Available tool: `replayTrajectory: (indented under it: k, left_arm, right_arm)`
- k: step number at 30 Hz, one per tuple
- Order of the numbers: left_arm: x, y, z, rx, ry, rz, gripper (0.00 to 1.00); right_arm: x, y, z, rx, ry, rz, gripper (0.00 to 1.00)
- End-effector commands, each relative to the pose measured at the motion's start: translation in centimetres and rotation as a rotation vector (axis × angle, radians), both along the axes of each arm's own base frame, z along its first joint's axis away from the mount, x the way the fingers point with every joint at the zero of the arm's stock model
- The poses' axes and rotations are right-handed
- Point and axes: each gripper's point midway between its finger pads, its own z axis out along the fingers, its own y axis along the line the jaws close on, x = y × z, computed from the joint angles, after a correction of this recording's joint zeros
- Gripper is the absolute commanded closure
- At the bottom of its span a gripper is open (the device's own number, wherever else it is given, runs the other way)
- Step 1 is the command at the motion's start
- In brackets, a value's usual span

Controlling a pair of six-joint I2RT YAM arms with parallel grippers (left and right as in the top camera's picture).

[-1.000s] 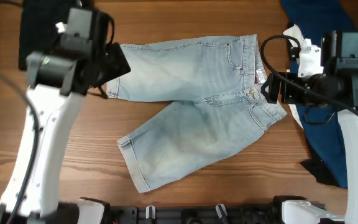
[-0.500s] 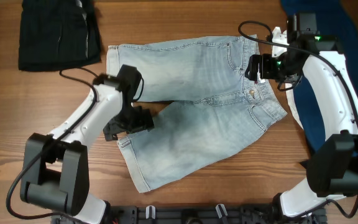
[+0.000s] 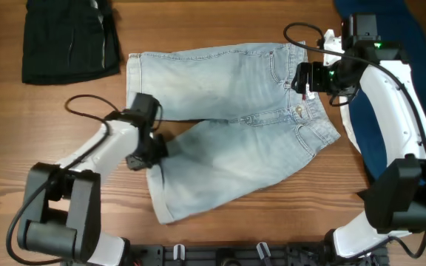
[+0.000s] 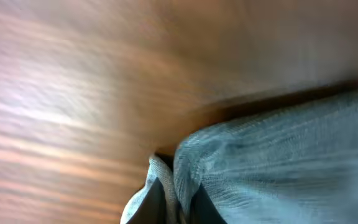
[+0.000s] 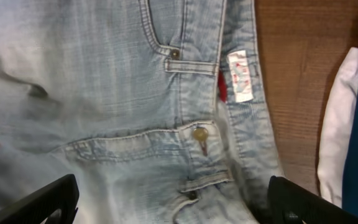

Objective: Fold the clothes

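Observation:
The light-blue denim shorts (image 3: 235, 125) lie spread on the wooden table, with one leg pointing left at the top and the other angled down to the left. My left gripper (image 3: 145, 154) is at the lower leg's hem. In the left wrist view it (image 4: 169, 202) is shut on a bunched fold of denim (image 4: 278, 155). My right gripper (image 3: 302, 77) hovers over the waistband. In the right wrist view it (image 5: 176, 205) is wide open above the button, pocket and label (image 5: 240, 76), holding nothing.
A black folded garment (image 3: 65, 37) lies at the back left. Dark navy fabric (image 3: 420, 18) and white fabric (image 5: 337, 124) lie at the right edge beside the waistband. Bare wood surrounds the shorts in front and at the left.
My left gripper has come down from the upper leg to the lower leg's hem and shut on it, bunching and shifting the hem. My right gripper has moved onto the waistband and stays open.

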Motion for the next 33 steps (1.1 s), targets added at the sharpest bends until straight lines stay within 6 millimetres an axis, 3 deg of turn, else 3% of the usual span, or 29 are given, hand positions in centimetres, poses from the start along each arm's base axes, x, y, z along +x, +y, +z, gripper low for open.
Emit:
replayTrajectory:
  k: [1,3,5,6,7,8,10,12,14,17,19,22,26,28,31,33]
  left_arm:
    - [3.5,5.6,-0.1,0.092,-0.09,0.116,0.96]
    - [6.1,7.3,0.7,0.075,-0.183,0.159,0.96]
    - [8.2,7.3,1.4,0.027,-0.261,0.152,0.94]
    - [9.1,7.1,1.7,0.011,-0.298,0.151,0.66]
    - [9.6,6.9,1.8,0.0,-0.318,0.15,0.3]
    - [9.8,6.7,2.0,-0.014,-0.326,0.148,0.15]
    - [10.1,6.4,4.0,-0.032,-0.344,0.146,0.11]
    - [11.3,6.5,8.2,-0.036,-0.436,0.146,0.06]
    - [11.7,6.3,12.2,-0.051,-0.531,0.141,0.02]
    - [11.4,6.3,15.2,-0.053,-0.61,0.138,0.02]
    - [11.2,6.3,15.1,-0.053,-0.604,0.138,0.02]
    - [11.1,6.3,15.0,-0.053,-0.598,0.139,0.01]
    - [10.9,6.3,14.9,-0.052,-0.588,0.139,0.01]
    - [10.9,6.3,14.9,-0.052,-0.588,0.139,0.01]
    - [10.9,6.3,14.9,-0.051,-0.588,0.139,0.01]
    - [10.9,6.4,14.9,-0.048,-0.588,0.14,0.01]
  right_arm:
    - [-0.2,0.6,-2.2,0.013,0.071,0.039,0.04]
    - [-0.4,1.2,-3.7,0.01,0.107,0.082,0.05]
    - [-0.5,2.8,-4.9,0.046,0.125,0.157,0.05]
    - [-0.5,3.3,-5.6,0.049,0.141,0.168,0.04]
    - [-0.6,3.9,-6.4,0.052,0.16,0.18,0.05]
    - [-0.7,4.5,-7.2,0.066,0.178,0.193,0.05]
    - [-2.0,6.4,-8.2,0.13,0.242,0.226,0.16]
    - [-3.5,6.5,-9.1,0.133,0.297,0.216,0.25]
    - [-4.1,6.6,-10.3,0.144,0.316,0.179,0.27]
    - [-5.0,6.5,-12.8,0.147,0.327,0.124,0.27]
    - [-4.4,6.3,-13.9,0.141,0.3,0.058,0.25]
    - [-3.2,7.0,-13.8,0.186,0.262,0.017,0.26]
    - [-1.6,9.1,-12.6,0.324,0.21,0.007,0.6]
    - [-1.5,9.1,-12.4,0.33,0.203,0.001,0.96]
    - [-0.5,8.3,-11.4,0.324,0.166,-0.013,0.96]
    - [1.0,7.6,-9.1,0.331,0.099,-0.022,0.96]
